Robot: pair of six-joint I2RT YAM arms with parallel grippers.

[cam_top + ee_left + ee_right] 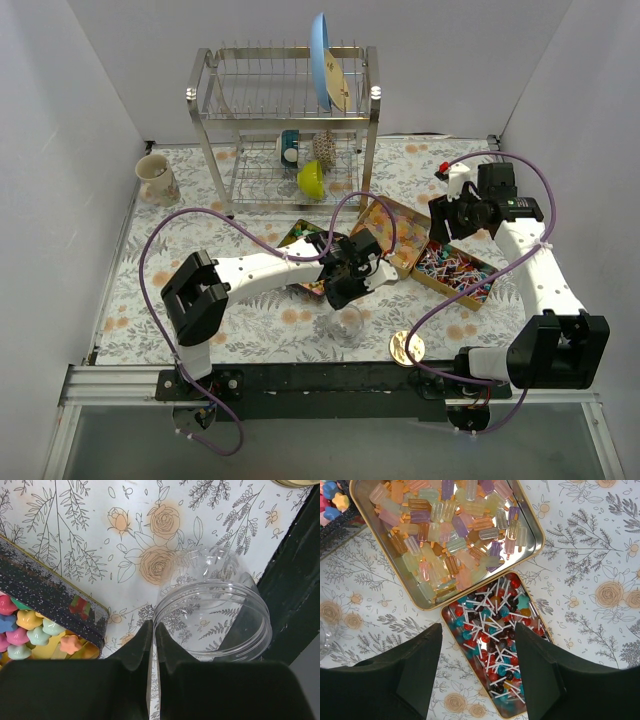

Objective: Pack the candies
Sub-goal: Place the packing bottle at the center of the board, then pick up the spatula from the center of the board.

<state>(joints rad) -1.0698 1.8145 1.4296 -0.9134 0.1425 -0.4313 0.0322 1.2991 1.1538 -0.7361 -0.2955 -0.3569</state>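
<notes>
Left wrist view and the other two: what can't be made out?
Star candies: left wrist, cut off by the left edge and the left hand.
Gold lid: left wrist, only a sliver at the top edge.
Lollipops: right wrist, near ones behind the right hand.
Patterned item on the rack: top view, too small to identify.

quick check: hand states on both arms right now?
Left hand: closed on the rim of the clear jar.
Right hand: open, holding nothing.
</notes>
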